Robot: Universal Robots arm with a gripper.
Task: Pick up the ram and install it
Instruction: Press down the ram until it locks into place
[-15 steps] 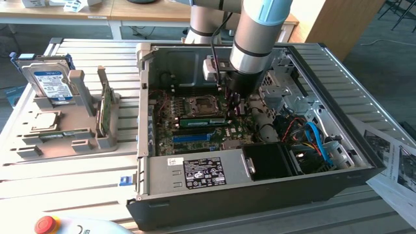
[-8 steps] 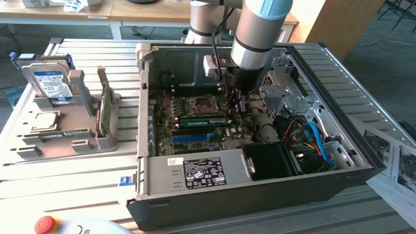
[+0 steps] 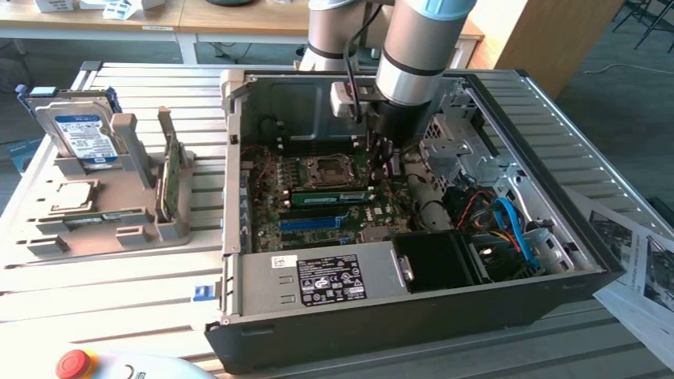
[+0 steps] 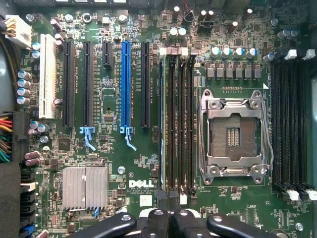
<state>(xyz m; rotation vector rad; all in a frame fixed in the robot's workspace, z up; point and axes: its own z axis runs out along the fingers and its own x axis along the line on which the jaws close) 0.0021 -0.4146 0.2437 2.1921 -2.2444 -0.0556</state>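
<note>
Exterior view: an open black desktop computer case [image 3: 421, 316] lies on its side on a slatted grey metal worktop [image 3: 106, 300], its steel walls rising on all four sides around the green motherboard [image 3: 305, 225]. The silver-and-blue robot arm [image 3: 421, 47] reaches down into the case near the far wall, with the drive cage [image 3: 463, 150] close on the exterior view's right and a bundle of coloured cables [image 3: 506, 221] beyond that. The boxed power supply with its white label [image 3: 327, 280] closes off the near side, so free room is mostly straight up.

The black gripper [image 3: 384, 162] hangs just above the board, beside the square metal processor socket [image 3: 327, 170]. A long, narrow green ram stick [image 3: 331, 197] lies seated along the slots just below the socket, very near the gripper tips; whether they touch it cannot be told from here.

From the wrist view, the gripper [image 4: 168, 218] is closed, its black fingers [image 4: 156, 220] pressed together with nothing between them, poised over the end of the bank of black memory slots [image 4: 178, 124] next to the socket [image 4: 233, 136]. One slot in that bank holds a thin stick seen edge-on [image 4: 163, 124]. A long blue expansion slot [image 4: 125, 84] runs parallel, well apart.

On the worktop at the exterior view's left, a grey parts holder [image 3: 106, 205] stands clear of the case.
</note>
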